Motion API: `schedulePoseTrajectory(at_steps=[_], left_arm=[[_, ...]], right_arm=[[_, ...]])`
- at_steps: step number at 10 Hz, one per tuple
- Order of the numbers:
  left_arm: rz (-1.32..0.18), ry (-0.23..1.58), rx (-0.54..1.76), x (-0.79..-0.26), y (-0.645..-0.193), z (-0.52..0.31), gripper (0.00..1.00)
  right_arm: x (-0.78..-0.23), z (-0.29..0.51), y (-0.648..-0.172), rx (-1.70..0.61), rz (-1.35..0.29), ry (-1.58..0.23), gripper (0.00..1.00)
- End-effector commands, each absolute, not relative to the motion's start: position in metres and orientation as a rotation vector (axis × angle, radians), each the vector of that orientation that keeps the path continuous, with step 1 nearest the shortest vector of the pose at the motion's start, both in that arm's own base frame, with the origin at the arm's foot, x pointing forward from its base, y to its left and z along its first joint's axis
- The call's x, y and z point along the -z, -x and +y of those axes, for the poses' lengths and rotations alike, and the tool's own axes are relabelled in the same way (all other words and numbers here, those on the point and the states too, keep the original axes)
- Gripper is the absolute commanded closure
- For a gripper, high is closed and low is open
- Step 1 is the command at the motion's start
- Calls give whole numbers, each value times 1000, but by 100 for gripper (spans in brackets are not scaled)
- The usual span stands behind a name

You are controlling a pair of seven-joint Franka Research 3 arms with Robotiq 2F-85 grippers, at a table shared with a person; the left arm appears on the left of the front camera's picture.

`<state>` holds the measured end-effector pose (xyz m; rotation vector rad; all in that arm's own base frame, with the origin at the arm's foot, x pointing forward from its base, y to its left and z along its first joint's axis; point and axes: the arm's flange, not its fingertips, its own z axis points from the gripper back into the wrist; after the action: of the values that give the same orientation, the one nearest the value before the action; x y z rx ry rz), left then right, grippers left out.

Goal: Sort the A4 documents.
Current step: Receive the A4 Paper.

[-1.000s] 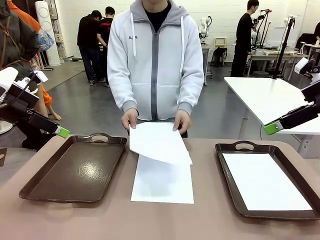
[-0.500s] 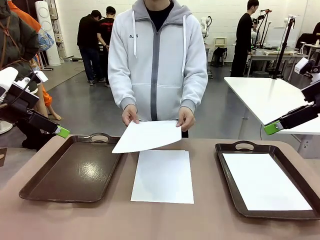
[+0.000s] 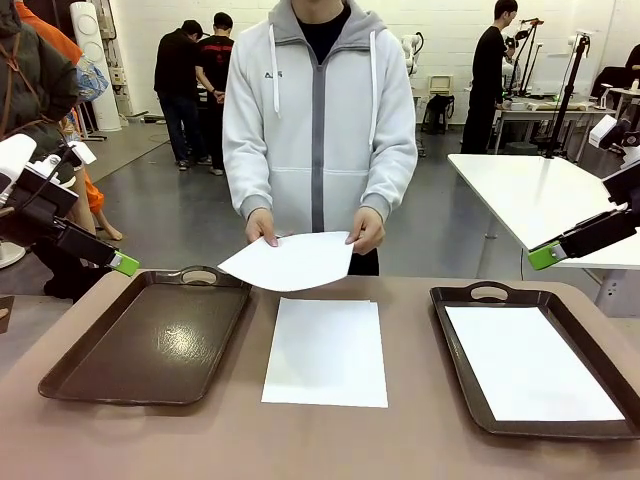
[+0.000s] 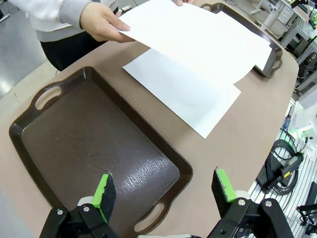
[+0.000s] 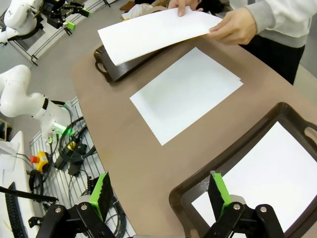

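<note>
A person at the far side holds one A4 document (image 3: 290, 260) in both hands, level above the table's far edge. More A4 documents (image 3: 325, 350) lie in a small stack on the table's middle. Another sheet (image 3: 530, 362) lies in the right brown tray (image 3: 462, 300). The left brown tray (image 3: 150, 345) holds nothing. My left gripper (image 3: 122, 264) hangs open, high beyond the left tray's far left corner; its wrist view looks down on that tray (image 4: 94, 148). Somewhat higher to the right, my right gripper (image 3: 543, 256) is open above the right tray (image 5: 198, 183).
The person's hands (image 3: 262, 228) and sleeves are over the table's far edge. A white table (image 3: 540, 200) stands behind on the right. Cables and the base of my own arm (image 5: 25, 99) sit on a slatted metal platform by the table's near side.
The person has lifted the top sheet off the middle stack, levelled it and swung it slightly left. Neither arm has moved.
</note>
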<state>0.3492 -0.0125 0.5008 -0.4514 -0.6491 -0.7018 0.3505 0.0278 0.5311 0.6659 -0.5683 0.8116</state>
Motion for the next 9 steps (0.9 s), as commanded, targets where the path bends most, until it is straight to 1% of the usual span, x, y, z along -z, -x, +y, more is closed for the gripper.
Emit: schedulePoseTrajectory(at_steps=[1,9], left_arm=[[-655,464,716,-499,-350,-10,0],[-655,464,716,-499,-350,-10,0]], right_arm=[[-531,29,-351,-816,-573,-680,0],[-531,29,-351,-816,-573,-680,0]])
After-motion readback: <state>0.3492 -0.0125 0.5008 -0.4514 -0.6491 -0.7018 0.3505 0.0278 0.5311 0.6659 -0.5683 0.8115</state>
